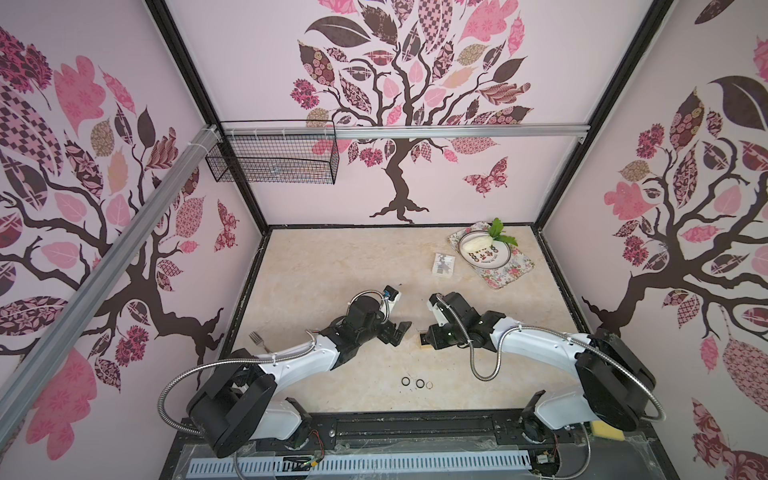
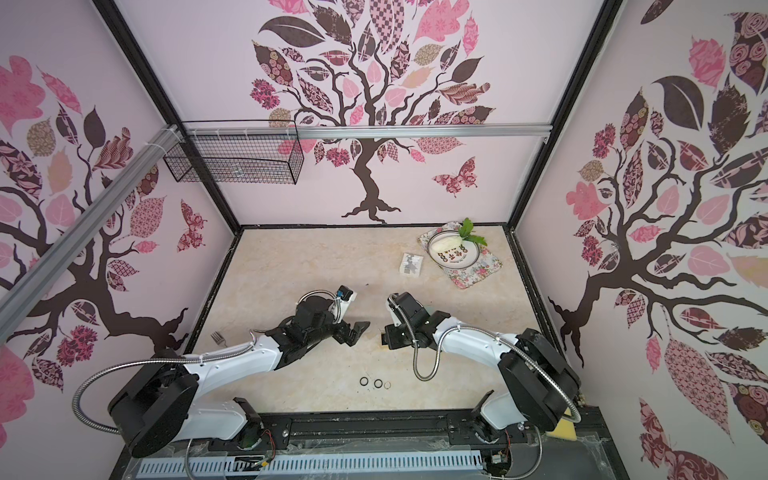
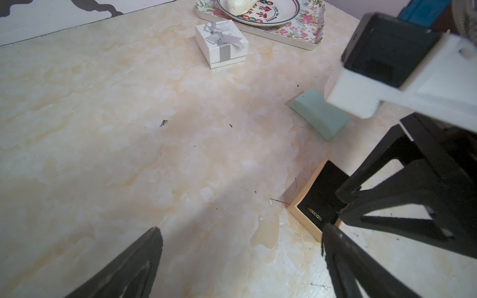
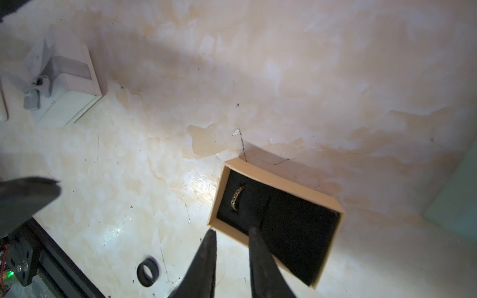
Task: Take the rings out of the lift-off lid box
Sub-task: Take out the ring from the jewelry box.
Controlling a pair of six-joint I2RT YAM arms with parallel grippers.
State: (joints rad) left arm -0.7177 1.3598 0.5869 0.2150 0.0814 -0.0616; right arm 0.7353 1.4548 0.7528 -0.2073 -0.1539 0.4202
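The lift-off lid box (image 4: 281, 180), tan card with black foam, stands open on the marble table; its edge shows under my right arm (image 1: 423, 347). One thin gold ring (image 4: 237, 197) sits upright in the foam, also in the left wrist view (image 3: 315, 214). Two black rings (image 1: 406, 381) (image 1: 420, 383) and a pale ring (image 1: 429, 385) lie in a row near the table's front edge. My right gripper (image 4: 232, 233) hovers at the box's near wall, one finger outside and one over the foam, jaws narrowly apart, nothing between them. My left gripper (image 3: 241, 231) is wide open and empty, left of the box.
A white gift box with a grey ribbon (image 1: 444, 264) stands behind, next to a floral tray (image 1: 498, 282) that carries a plate. A mint-green box piece (image 3: 320, 113) lies just beyond the tan box. A fork (image 1: 259, 340) lies at the left edge.
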